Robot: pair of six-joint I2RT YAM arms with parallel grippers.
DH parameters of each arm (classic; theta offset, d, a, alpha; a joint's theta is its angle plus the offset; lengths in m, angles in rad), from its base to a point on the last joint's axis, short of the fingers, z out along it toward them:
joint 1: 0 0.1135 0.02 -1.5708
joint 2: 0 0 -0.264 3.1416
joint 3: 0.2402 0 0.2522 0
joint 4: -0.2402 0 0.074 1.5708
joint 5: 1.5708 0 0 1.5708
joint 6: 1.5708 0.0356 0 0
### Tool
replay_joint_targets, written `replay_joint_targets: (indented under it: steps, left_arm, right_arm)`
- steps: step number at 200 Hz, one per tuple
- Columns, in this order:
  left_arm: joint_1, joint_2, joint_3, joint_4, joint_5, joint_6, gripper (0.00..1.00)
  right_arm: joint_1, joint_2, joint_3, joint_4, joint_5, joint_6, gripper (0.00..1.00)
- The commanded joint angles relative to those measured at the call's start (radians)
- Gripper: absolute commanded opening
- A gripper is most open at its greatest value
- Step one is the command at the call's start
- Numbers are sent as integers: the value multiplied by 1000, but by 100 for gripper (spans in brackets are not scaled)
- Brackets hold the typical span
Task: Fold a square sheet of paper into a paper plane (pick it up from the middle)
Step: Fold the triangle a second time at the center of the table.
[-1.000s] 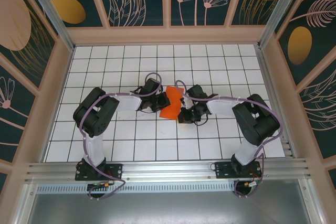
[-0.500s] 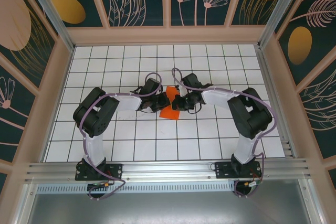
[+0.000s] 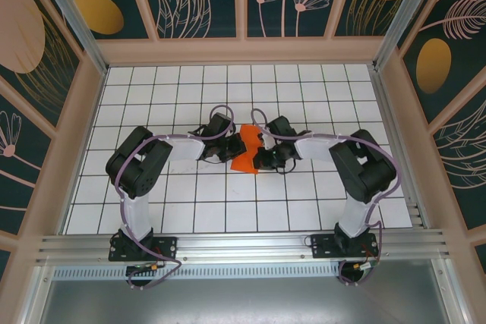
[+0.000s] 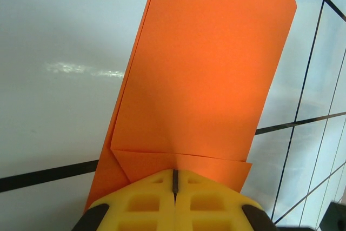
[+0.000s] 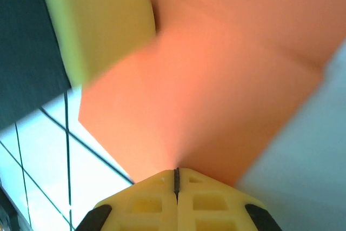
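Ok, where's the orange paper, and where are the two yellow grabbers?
folded orange paper (image 4: 205, 68), left wrist view, middle of its top layer.
left gripper (image 4: 175, 179), left wrist view, seam between its yellow fingertips.
right gripper (image 5: 177, 176), right wrist view, seam between its yellow fingertips.

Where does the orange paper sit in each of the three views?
Top external: orange paper mid-table, between the left gripper and right gripper.
Left wrist: centre, running from bottom to top.
Right wrist: centre and upper right, blurred.
Shared landmark: the table's black grid lines.
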Motion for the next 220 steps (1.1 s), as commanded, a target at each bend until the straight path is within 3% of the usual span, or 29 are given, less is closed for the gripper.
replay_joint_targets:
  steps: [1,27,59,74,114,158,198,220]
  left_arm:
    - [-3,59,-39,-154,-83,19,5]
    - [-3,41,-30,-143,-78,49,9]
    - [-2,-5,49,-91,-7,82,21]
    - [-3,-43,54,-53,14,87,27]
    - [-2,-119,25,-25,-12,73,42]
    - [-3,-154,-61,-11,-60,30,45]
    - [-2,-147,-99,28,-30,3,44]
    - [-3,-145,-114,56,-15,-9,44]
  right_arm:
    - [12,-58,-44,-159,-13,-48,0]
    - [-31,-116,17,-126,33,18,2]
    - [-124,-149,11,28,57,143,16]
    - [-140,-137,13,63,55,148,25]
    - [-153,-72,48,105,-9,134,31]
    - [-147,-3,78,110,-80,102,38]
    - [-126,44,104,105,-120,74,37]
    - [-127,67,110,108,-104,84,22]
